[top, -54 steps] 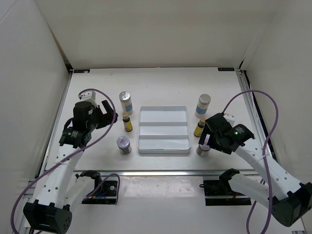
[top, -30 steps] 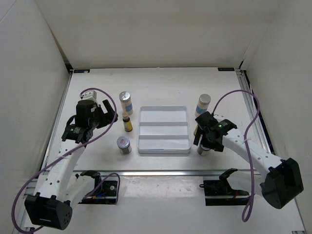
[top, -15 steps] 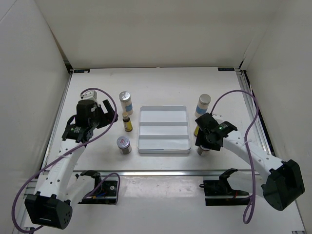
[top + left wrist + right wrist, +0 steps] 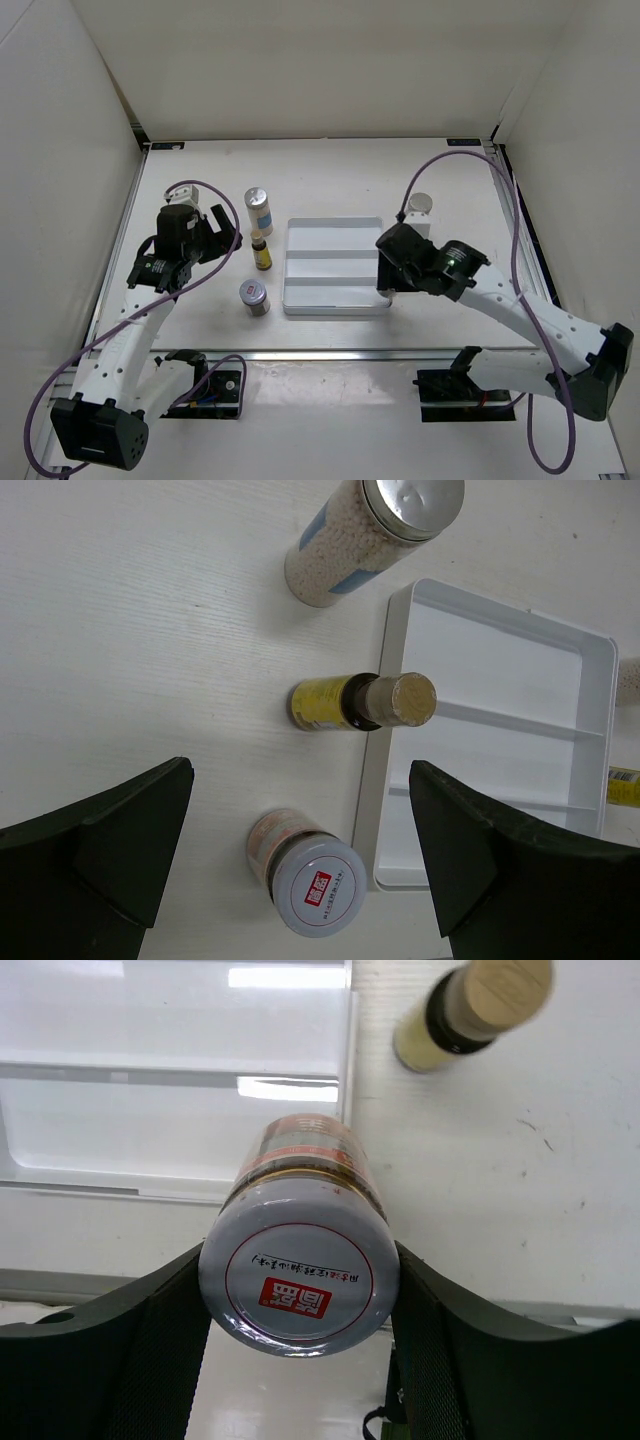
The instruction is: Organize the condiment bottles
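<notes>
My right gripper [image 4: 298, 1295] is shut on a squat silver-lidded jar [image 4: 298, 1275], its fingers [image 4: 150, 1360] pressed on both sides of the lid. The jar hangs over the right rim of the white tray [image 4: 170, 1090]; from above, my right gripper [image 4: 388, 280] hides it. A slim yellow bottle [image 4: 470, 1010] stands just right of the tray. On the tray's left stand a tall white blue-labelled bottle [image 4: 259, 210], a yellow bottle [image 4: 262, 252] and a second jar [image 4: 254, 296]. My left gripper [image 4: 222, 236] hovers open left of them, its jaws framing that jar [image 4: 305, 875].
The three-compartment tray [image 4: 335, 268] lies in the middle of the table with nothing in it. Another tall white bottle [image 4: 418, 208] stands behind my right arm, partly covered. White walls enclose the table on the left, the right and at the back.
My right gripper closed on the right-hand jar and carried it left to the tray's right edge. The left arm has stayed still.
</notes>
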Robot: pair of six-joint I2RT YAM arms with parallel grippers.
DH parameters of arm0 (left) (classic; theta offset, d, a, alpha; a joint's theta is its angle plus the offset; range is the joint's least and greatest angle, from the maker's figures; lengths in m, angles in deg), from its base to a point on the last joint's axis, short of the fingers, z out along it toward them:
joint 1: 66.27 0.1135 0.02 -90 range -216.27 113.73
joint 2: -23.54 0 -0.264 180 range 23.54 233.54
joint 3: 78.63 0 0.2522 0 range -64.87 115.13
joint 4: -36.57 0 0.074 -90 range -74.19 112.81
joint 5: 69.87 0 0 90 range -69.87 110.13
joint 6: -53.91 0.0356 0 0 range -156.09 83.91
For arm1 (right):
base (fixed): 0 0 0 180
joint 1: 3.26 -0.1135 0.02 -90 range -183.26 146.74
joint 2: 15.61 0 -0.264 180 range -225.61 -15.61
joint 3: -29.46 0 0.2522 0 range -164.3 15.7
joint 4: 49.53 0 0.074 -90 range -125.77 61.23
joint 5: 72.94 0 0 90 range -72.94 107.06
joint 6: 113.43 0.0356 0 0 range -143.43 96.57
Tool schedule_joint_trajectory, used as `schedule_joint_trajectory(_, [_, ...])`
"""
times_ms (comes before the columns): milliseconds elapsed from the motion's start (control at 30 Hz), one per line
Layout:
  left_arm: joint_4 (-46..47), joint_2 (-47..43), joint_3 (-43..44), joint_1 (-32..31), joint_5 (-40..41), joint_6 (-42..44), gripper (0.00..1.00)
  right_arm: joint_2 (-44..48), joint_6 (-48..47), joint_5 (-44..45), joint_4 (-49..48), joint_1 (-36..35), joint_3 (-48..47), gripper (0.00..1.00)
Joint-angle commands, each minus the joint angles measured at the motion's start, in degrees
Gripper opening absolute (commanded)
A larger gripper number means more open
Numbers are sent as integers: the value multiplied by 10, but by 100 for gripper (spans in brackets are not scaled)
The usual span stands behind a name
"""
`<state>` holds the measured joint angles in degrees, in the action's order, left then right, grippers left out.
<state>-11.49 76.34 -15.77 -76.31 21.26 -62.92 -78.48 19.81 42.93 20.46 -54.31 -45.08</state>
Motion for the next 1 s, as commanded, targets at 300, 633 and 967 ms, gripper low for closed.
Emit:
schedule_joint_trajectory(300, [-26, -32, 9, -2, 4, -13, 100, -109, -34, -8, -143, -20, 8, 0])
schedule_joint_trajectory(633, [-71, -54, -14, -41, -26, -38, 100, -176, -34, -20, -154, -20, 15, 42])
schedule_joint_trajectory(967, [-120, -32, -19, -130, -31, -96, 100, -131, -23, 9, -138, -20, 2, 100])
